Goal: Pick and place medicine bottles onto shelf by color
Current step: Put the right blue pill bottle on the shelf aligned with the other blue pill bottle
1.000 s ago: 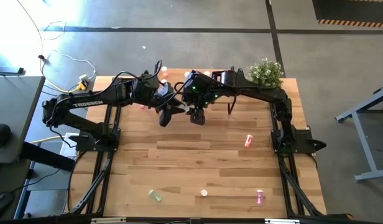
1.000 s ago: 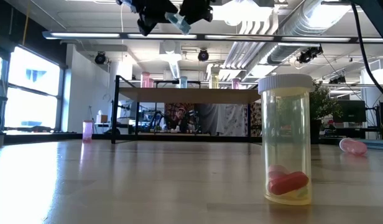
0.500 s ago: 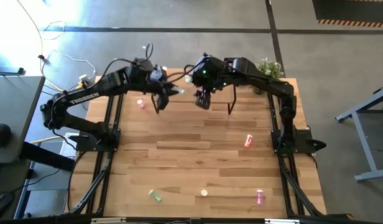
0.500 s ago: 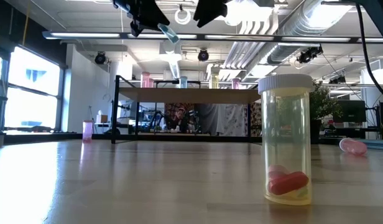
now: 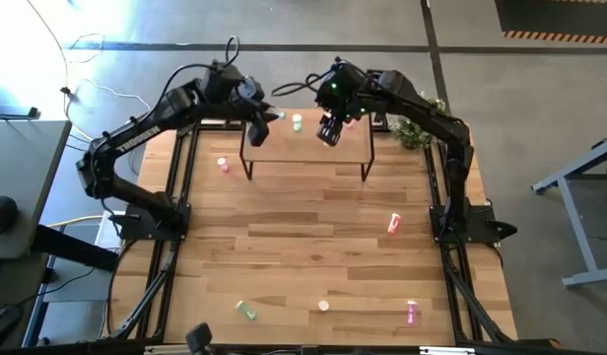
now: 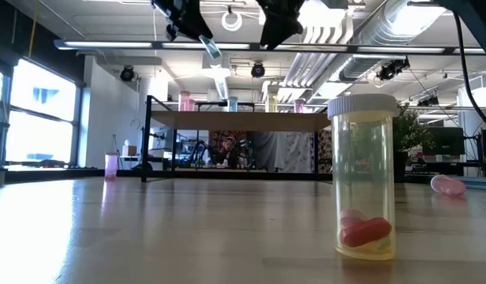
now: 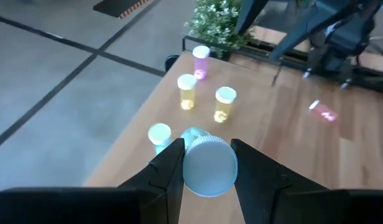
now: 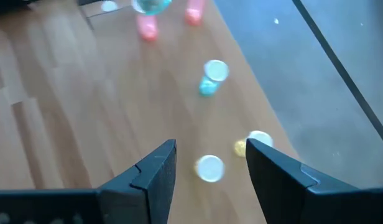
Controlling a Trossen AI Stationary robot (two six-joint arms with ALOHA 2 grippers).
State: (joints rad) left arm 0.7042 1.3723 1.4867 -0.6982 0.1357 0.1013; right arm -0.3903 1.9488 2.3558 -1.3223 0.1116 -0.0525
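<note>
My left gripper [image 5: 261, 116] hangs over the shelf's [image 5: 305, 148] left part, shut on a blue-green medicine bottle [image 7: 207, 165]. In the low view that bottle [image 6: 211, 47] slants down under the gripper [image 6: 188, 16]. My right gripper [image 5: 330, 128] is open above the shelf's right part, holding nothing. The left wrist view shows standing on the shelf top a blue-green bottle [image 7: 159, 134], two yellow ones [image 7: 187, 91] [image 7: 224, 103] and a pink one [image 7: 201, 61]. More bottles lie on the table: pink [image 5: 223, 165], red [image 5: 393, 225], green [image 5: 246, 311], pink [image 5: 413, 313]. My left gripper pinches the bottle at its white cap end [image 7: 210, 168] between the two fingers [image 7: 170, 171]. The bottle runs along the fingers, and its blue-green body [image 7: 193, 134] sticks out past their tips. It is lifted clear above the shelf and tilted, bottom end downward.
A potted plant [image 5: 419, 123] stands at the table's far right corner, beside the shelf. A yellow bottle [image 6: 368, 177] with red capsules stands upright near the table's near edge. The shelf's thin black legs [image 5: 246, 168] [image 5: 366, 168] stand on the wood; the table's middle is bare.
Both grippers have risen and moved toward the table's far edge, from in front of the shelf to above its top. They were close together a second ago and have drawn apart. The blue-green bottle has travelled with my left gripper.
</note>
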